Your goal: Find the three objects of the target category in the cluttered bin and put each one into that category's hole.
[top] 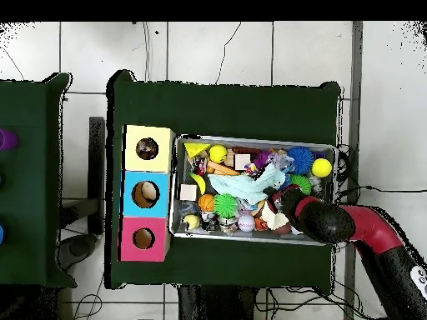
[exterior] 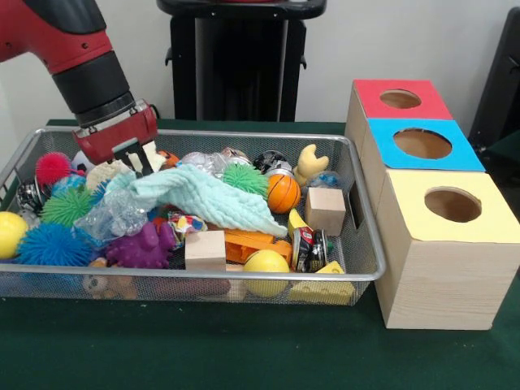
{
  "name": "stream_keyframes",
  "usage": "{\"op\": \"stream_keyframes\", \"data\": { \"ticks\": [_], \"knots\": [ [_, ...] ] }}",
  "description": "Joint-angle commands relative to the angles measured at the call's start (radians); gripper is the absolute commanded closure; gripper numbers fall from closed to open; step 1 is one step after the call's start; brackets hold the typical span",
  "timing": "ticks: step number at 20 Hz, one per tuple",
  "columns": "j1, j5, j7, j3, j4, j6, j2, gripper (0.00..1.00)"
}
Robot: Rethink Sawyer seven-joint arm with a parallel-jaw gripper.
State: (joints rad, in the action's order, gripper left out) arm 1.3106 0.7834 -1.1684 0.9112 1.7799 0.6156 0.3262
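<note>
The wire mesh bin sits on the green table, full of toys; it also shows in the overhead view. My gripper is low over the bin's far left part, next to a mint cloth. In the overhead view the gripper is mostly under the arm. A small mixed-colour knotted piece, possibly a rope ball, lies half buried beside a purple toy. I cannot make out any other rope ball. Three wooden boxes with holes stand right of the bin: red, blue and yellow.
Spiky balls lie in the bin: pink, green, blue and another green. A small basketball, two wooden blocks, yellow balls and a can fill the rest.
</note>
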Motion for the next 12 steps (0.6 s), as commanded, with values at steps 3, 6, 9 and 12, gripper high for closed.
{"op": "stream_keyframes", "data": {
  "ticks": [3, 6, 9, 12],
  "knots": [
    [-0.048, -0.107, -0.154, -0.083, 0.014, 0.023, 0.055, 1.00],
    [-0.054, -0.131, -0.153, -0.091, 0.032, 0.016, 0.086, 1.00],
    [-0.062, -0.167, -0.178, -0.087, 0.088, 0.004, 0.161, 1.00],
    [-0.068, -0.209, -0.214, -0.082, 0.152, -0.010, 0.240, 1.00]
  ]
}}
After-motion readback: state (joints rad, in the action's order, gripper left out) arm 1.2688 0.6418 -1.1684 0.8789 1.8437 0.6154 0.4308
